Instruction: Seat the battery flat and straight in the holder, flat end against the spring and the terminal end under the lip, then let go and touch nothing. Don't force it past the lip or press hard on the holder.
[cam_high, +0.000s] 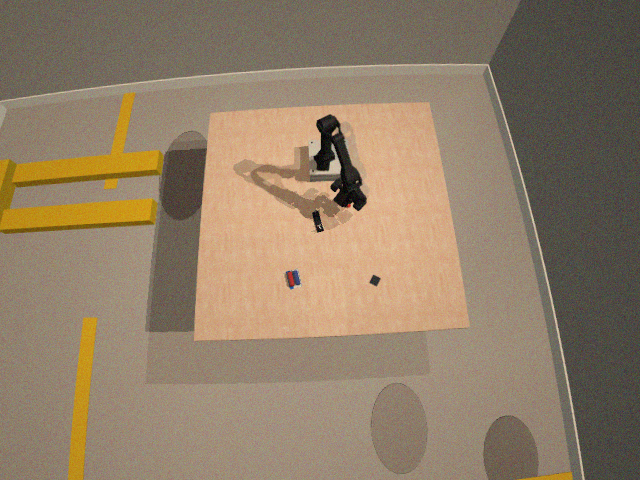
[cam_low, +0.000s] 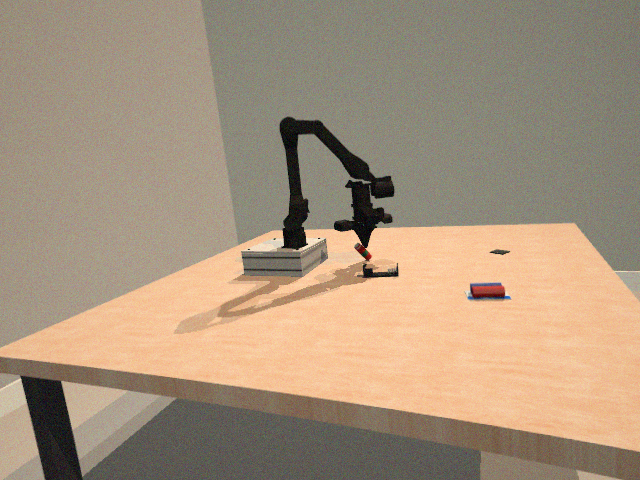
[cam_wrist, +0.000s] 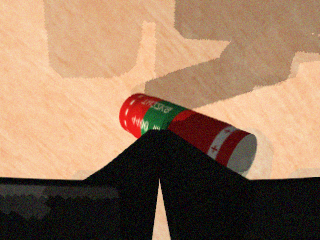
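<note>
From where I'm standing: big wooden counter (cam_low: 310, 351), the arm (cam_low: 320, 134) bent over it, hand (cam_low: 366, 242) pinched fully closed with nothing in it. The black holder (cam_low: 381, 270) sits just beside the tip. The battery (cam_low: 362, 251) isn't seated. It's leaning at a slant right at the fingertips, beside the holder. I'd say nudge gently, get it level and lined up, no shoving under the lip.

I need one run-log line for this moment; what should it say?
hand: shut, holds nothing | red-and-green cylindrical battery: tilted, at hand's tip | black holder: battery not seated
</note>
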